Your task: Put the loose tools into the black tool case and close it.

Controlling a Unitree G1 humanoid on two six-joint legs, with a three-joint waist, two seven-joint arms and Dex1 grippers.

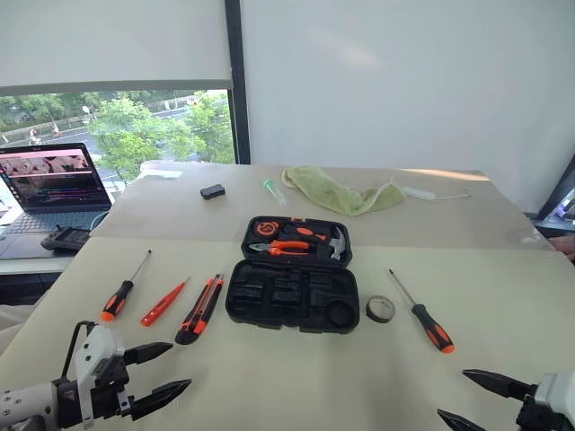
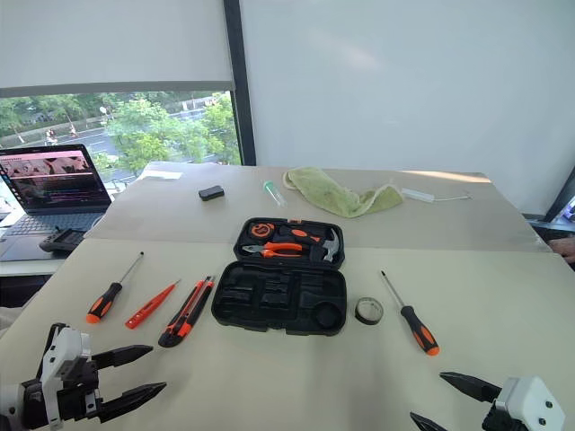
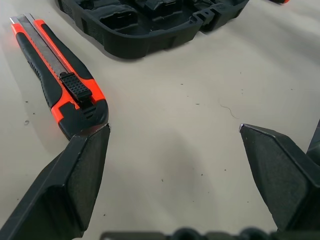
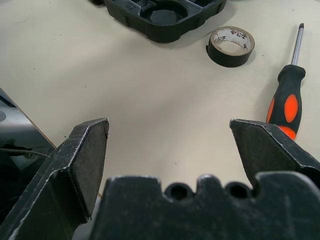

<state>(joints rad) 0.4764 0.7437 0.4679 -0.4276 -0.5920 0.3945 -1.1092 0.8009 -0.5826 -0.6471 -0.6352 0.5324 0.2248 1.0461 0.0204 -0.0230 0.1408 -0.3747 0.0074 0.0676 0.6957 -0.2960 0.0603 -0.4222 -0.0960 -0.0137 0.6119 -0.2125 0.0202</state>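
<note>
Tabletop [image 1: 503, 287]: utility knife [image 3: 57, 82] beside left jaws (open).

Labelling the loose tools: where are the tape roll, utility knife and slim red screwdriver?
tape roll [image 1: 380, 309], left eye view, its rim.
utility knife [image 1: 200, 309], left eye view, mid-body.
slim red screwdriver [image 1: 160, 305], left eye view, handle.

The tool case [image 1: 292, 296] is black, holding orange pliers [image 1: 286, 248]. Two screwdrivers [image 1: 124, 290] [image 1: 422, 314] have black-and-orange handles; the slim screwdriver [image 1: 163, 303] is red. The utility knife [image 1: 199, 309] is black and orange, the tape roll [image 1: 380, 309] black, the cloth [image 1: 341, 192] pale green, the table [image 1: 503, 296] cream.
</note>
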